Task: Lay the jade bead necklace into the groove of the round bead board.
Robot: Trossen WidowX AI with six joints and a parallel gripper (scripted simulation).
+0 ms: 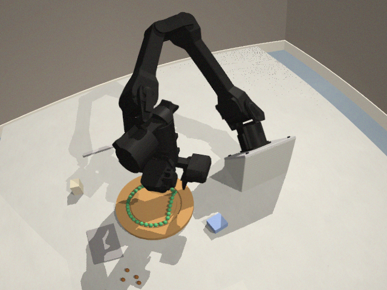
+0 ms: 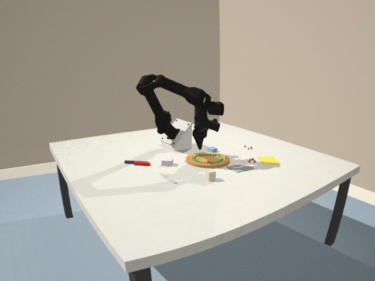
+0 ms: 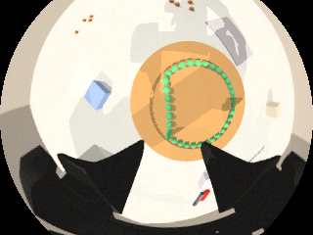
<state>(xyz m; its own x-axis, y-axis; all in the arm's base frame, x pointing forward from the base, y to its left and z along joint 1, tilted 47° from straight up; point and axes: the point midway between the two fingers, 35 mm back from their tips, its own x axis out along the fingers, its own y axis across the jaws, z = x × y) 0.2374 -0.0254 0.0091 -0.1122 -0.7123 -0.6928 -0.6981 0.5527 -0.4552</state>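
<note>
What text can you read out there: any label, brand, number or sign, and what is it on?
None readable in any view.
Round bead board: no lettering visible.
Blue block and yellow sheet: no marks to read.
Red-and-dark item: too small to tell whether it carries print.
Arm: no brand or number legible.

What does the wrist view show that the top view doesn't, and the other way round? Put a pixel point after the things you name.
Only wrist: a red-and-dark rod-shaped object (image 3: 204, 195).

Only top: the sloped grey base block (image 1: 265, 167).

Both: black fingers, a green bead necklace (image 1: 128, 210) (image 3: 232, 93) on a round orange-brown board (image 1: 123, 218) (image 3: 142, 98), and a blue block (image 1: 216, 223) (image 3: 98, 95).
</note>
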